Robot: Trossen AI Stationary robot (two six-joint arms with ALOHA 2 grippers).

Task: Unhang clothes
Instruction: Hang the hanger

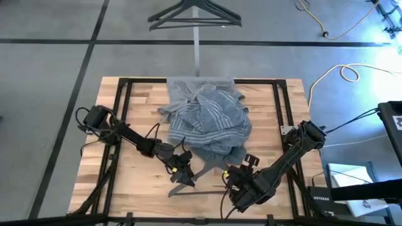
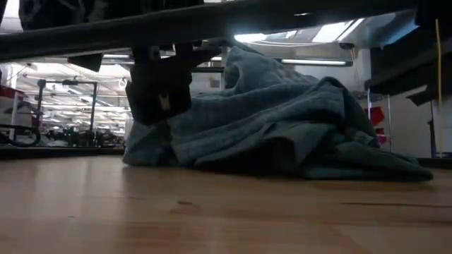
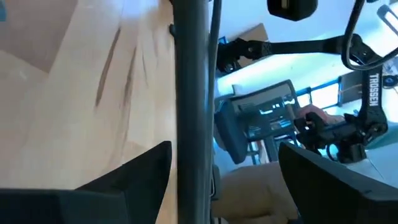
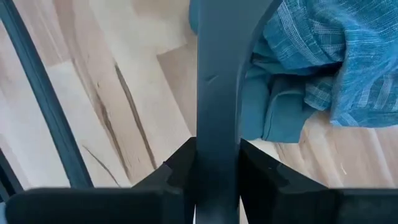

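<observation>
The clothes lie heaped mid-table: a blue-grey striped shirt on top of a plain grey one whose edge shows at the far side. A thin dark hanger lies free of them near the front edge. My right gripper is shut on the hanger's right part. My left gripper is open at its left part, and in the left wrist view the hanger's bar runs between the spread fingers. Whether they touch it I cannot tell. My right gripper pinches a flat dark arm of the hanger between its two fingers, one on each flat side. The arm runs on ahead, away from the fingers, toward the striped shirt. Whether the hanger is clear of the table I cannot tell.
A black frame rims the wooden table. Several more hangers hang on a stand beyond the far edge. Bare wood lies left and right of the heap. Cables and boxes sit off the table's right side.
</observation>
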